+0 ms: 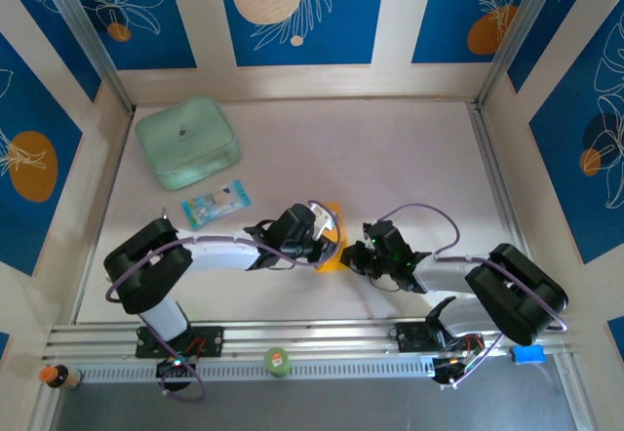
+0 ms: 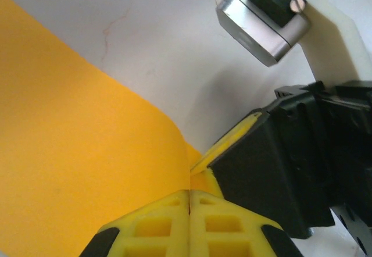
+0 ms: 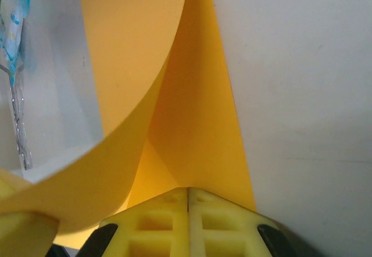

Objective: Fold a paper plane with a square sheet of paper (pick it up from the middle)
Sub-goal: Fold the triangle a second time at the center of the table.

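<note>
table (image 1: 390,158): mint-green box (image 1: 187,143) back-left. square sheet of paper (image 2: 87,164) front-centre between the arms, curled up off the surface. left gripper (image 2: 189,202) clamped on it, right gripper (image 3: 188,196) likewise. blue-and-white packet (image 1: 215,205) further left.

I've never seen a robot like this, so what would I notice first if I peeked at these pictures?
First comes the bright orange-yellow sheet of paper in the middle of the table. It is pinched from both sides by the left pincer and the right pincer, both shut on it, so it curls up. Farther back on the left sit a mint-green box and a small blue-and-white packet.
</note>
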### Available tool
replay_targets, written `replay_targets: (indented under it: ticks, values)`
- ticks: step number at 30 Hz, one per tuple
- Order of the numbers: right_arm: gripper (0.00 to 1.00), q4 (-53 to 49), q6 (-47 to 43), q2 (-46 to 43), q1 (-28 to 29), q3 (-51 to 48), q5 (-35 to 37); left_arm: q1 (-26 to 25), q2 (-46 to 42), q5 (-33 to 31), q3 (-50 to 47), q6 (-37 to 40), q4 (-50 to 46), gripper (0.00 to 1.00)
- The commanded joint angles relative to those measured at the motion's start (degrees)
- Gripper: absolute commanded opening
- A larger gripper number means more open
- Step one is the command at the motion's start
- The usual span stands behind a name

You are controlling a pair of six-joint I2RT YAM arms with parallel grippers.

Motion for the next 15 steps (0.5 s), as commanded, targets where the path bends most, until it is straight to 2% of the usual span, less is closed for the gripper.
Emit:
replay_targets:
  ticks: [1,15]
  values:
    - [0.0,-6.12,-1.98,0.69,-0.71,0.19,0.21,0.93,1.38,2.07,-0.08,-1.52,2.2,0.02]
    - [0.0,-8.48,-2.52,-0.09,-1.38,0.81,-0.43,2.22,2.46,1.1,-0.19,-0.38,1.34,0.03]
